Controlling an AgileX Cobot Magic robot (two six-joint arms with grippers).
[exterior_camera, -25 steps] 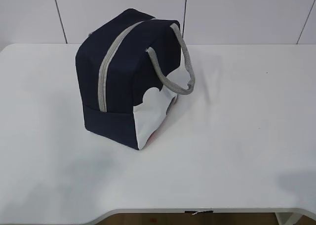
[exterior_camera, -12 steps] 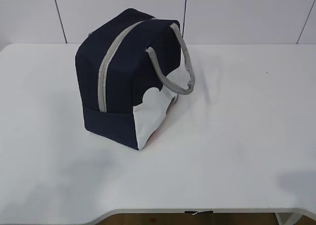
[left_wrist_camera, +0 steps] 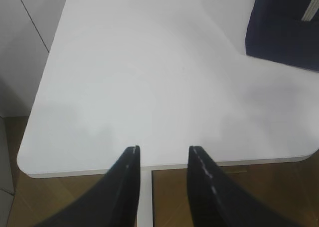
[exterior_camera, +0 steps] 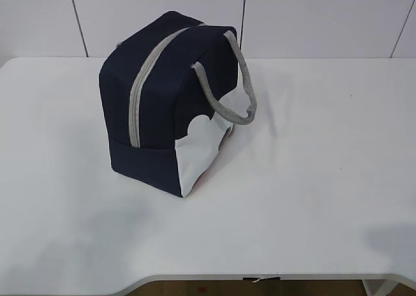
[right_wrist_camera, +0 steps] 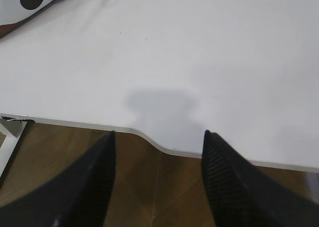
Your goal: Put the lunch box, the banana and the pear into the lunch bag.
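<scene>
Zipped lunch bag [exterior_camera: 170, 101] unmoved on the white surface [exterior_camera: 312, 179].
Left pincer [left_wrist_camera: 162, 154] part open and empty, right pincer [right_wrist_camera: 157, 137] wide and empty, both near the surface's front edge.

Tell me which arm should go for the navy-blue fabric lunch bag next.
Left, probably. The navy-blue fabric lunch bag stands zipped shut left of the white table's middle, on that arm's side. The open left gripper sees its blue side; the open right gripper catches only its white end panel.

text: none readable | lunch bag [exterior_camera: 166, 101]: no legible label, brand or number on any visible face | table [exterior_camera: 312, 179]: unmarked, no signs
</scene>
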